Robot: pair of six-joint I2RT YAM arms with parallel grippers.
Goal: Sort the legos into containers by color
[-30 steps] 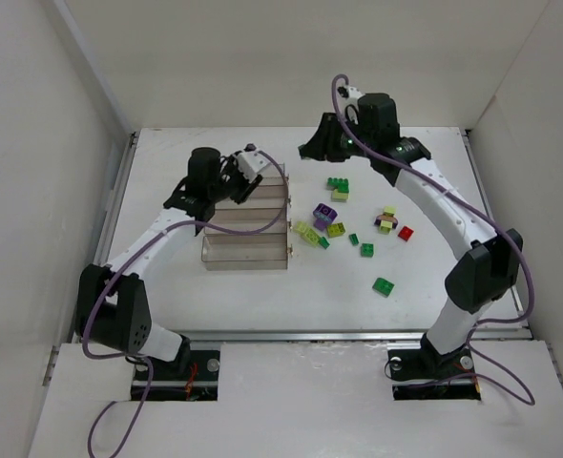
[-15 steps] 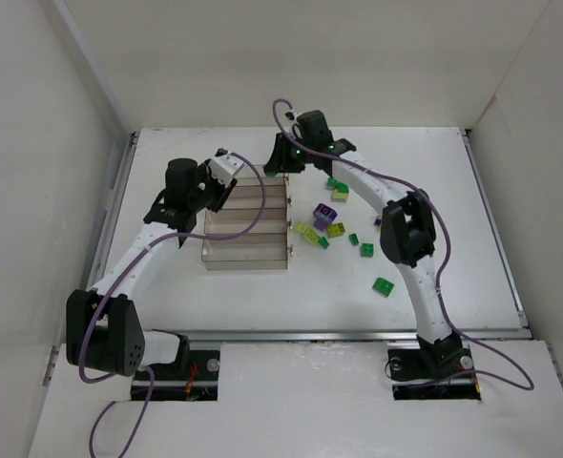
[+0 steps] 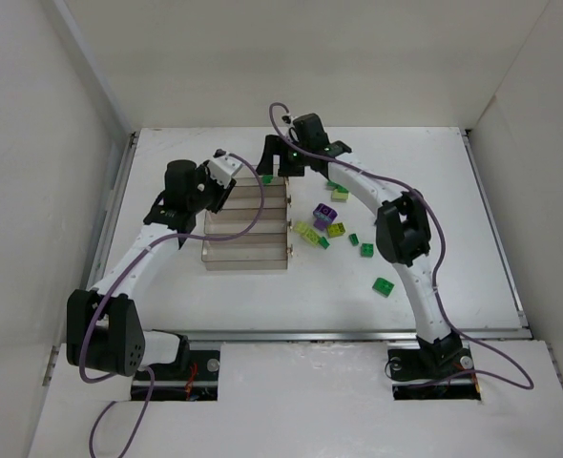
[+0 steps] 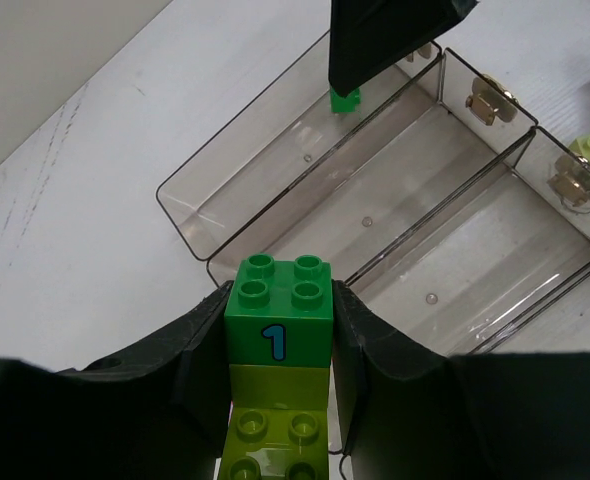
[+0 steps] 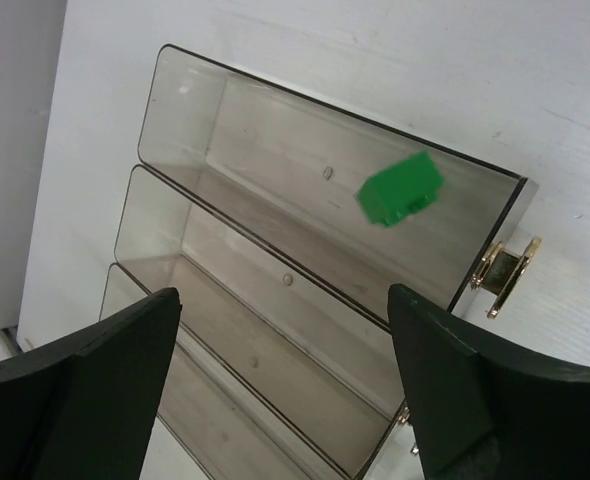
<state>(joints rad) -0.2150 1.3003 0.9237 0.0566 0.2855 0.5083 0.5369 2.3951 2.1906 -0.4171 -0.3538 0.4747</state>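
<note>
Right claw (image 5: 280,300) hangs spread wide over the far bin of the smoky clear plastic four-bin tray (image 5: 190,150). A small plain green studded brick (image 5: 400,190) shows below it inside that bin, touching neither finger and too blurred to tell if it rests on the floor. Left claw (image 4: 280,295), over the tray's left end, pinches a green square brick marked 1 (image 4: 280,320) joined to a yellow-green brick (image 4: 275,430). The two claws are near each other but apart. Loose bricks (image 3: 325,221) lie scattered on the white table (image 3: 406,172) right of the tray.

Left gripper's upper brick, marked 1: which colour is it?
The brick is green, its 1 blue; left wrist view shows best.
</note>
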